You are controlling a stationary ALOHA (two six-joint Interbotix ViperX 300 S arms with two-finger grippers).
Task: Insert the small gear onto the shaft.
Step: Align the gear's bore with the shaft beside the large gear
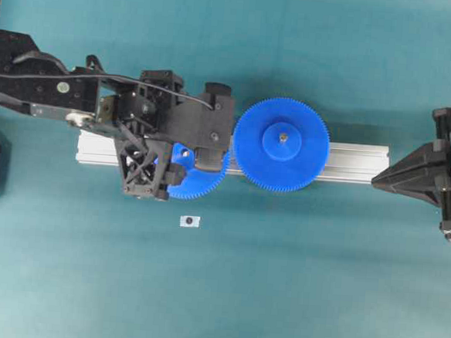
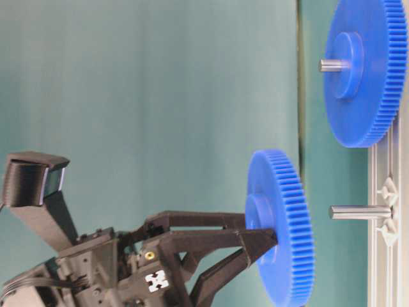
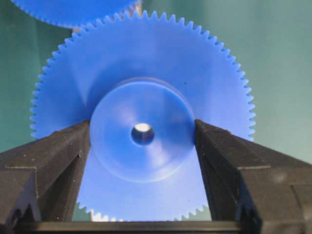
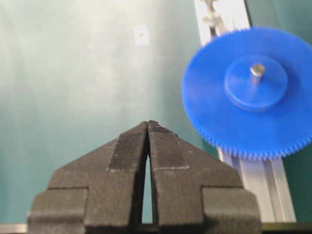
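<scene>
My left gripper (image 1: 176,162) is shut on the raised hub of the small gear (image 1: 203,184), a blue toothed disc. In the left wrist view the fingers (image 3: 53,161) press both sides of the hub, and the gripper (image 3: 142,134) is centred on the small gear (image 3: 146,63). In the table-level view the small gear (image 2: 287,192) is held face-on to the shaft (image 2: 361,212), a thin grey pin standing out of the rail, with a small gap to its tip. Something silvery shows through the hub hole. The shaft is hidden in the overhead view. My right gripper (image 1: 376,179) (image 4: 147,123) is shut and empty.
The larger blue gear (image 1: 287,169) (image 2: 367,96) (image 4: 214,107) sits on its own pin on the aluminium rail (image 1: 358,159) (image 4: 253,180), its teeth close to the small gear's. A small silvery square piece (image 1: 189,221) (image 4: 141,35) lies on the teal table in front of the rail.
</scene>
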